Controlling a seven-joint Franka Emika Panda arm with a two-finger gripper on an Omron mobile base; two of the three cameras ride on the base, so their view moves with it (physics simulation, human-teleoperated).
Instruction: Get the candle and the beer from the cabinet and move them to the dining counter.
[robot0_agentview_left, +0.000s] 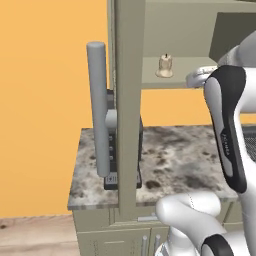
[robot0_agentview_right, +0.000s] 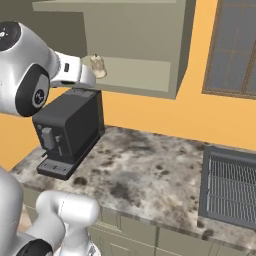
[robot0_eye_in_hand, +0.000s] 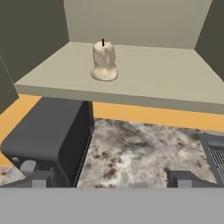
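Inside the open cabinet (robot0_eye_in_hand: 144, 17), only the candle (robot0_eye_in_hand: 104, 61) stands upright

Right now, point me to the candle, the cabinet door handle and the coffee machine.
candle (robot0_eye_in_hand: 104, 61), hand view, middle of its wax body
cabinet door handle (robot0_agentview_left: 98, 110), left base view, mid-length of the bar
coffee machine (robot0_agentview_right: 70, 122), right base view, its side panel

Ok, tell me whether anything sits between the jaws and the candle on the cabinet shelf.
Nothing visible does. The candle stands alone on the open cabinet shelf, and the open gripper faces it from outside, above the coffee machine, with bare shelf between.
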